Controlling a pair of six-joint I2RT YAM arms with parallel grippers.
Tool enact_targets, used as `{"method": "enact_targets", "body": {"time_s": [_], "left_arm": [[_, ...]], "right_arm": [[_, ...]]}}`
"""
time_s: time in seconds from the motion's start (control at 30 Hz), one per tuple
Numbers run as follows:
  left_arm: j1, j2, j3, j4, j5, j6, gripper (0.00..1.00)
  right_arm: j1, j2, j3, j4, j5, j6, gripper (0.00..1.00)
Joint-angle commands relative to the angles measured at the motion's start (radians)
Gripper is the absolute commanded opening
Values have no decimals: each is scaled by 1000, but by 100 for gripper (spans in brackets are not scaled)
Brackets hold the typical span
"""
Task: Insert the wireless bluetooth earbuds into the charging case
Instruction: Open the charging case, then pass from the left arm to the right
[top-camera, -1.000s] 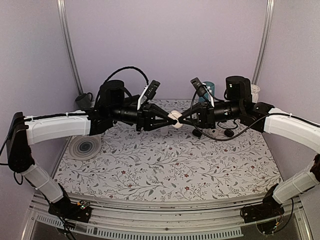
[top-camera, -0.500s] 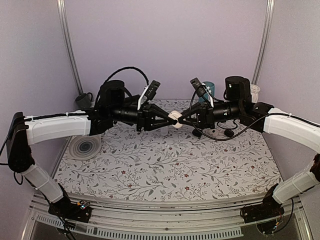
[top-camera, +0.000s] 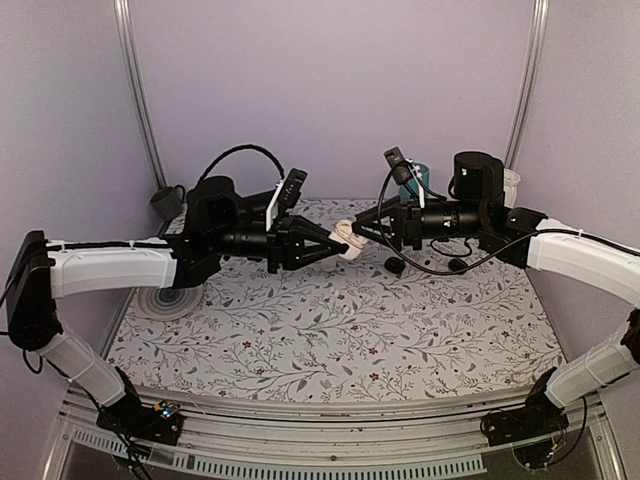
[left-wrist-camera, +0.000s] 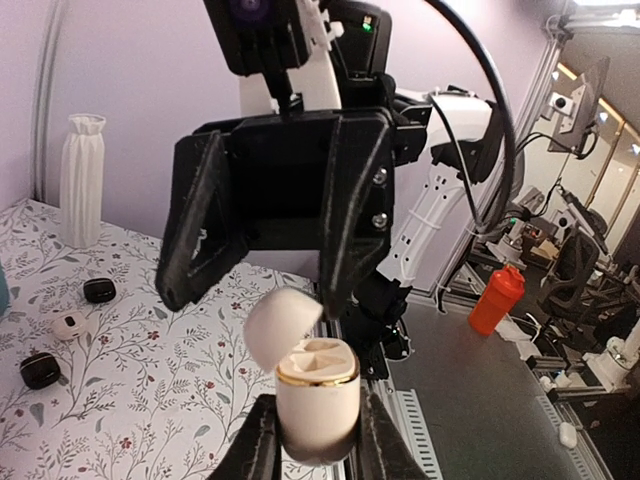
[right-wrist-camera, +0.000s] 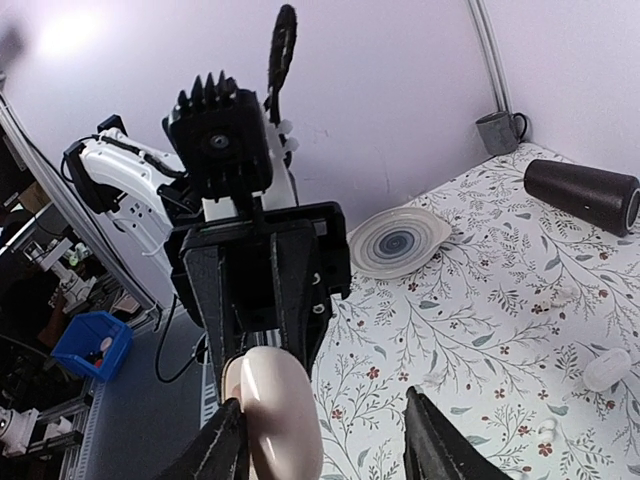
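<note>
My left gripper is shut on the body of the white charging case and holds it in the air above the back of the table. In the left wrist view the case stands upright between my fingers. Its lid is hinged open to the left, and the gold-rimmed wells look empty. My right gripper faces it, open wide. In the right wrist view its left finger lies against the case. Two small black round pieces lie on the table under the right arm.
A striped plate and a grey mug are at the left. A teal cup and a white vase stand at the back right. A dark cylinder lies on the floral cloth. A tiny white piece lies near the black ones.
The left arm has drawn back to the left a little with the case. The right gripper has lifted slightly above it. Both still meet at the case.
</note>
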Motion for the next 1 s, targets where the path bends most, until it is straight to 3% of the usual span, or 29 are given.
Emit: {"method": "enact_targets", "body": {"time_s": [0.0,0.37,0.67,0.97], "left_arm": [[-15,-66,-15,114,25,-12,0],[-11,-70,-41,130,-61,4,0],[11,-121,-110,150,-254,35,0],[30,-151,-168,259,-254,-15,0]], "right_arm": [[-21,-8,-24,16,95,43,53],[-21,-37,-44,89,31,107,66],[-15,-57,-121,221,56,222,68],[10,-70,-226,460,148,308,67]]}}
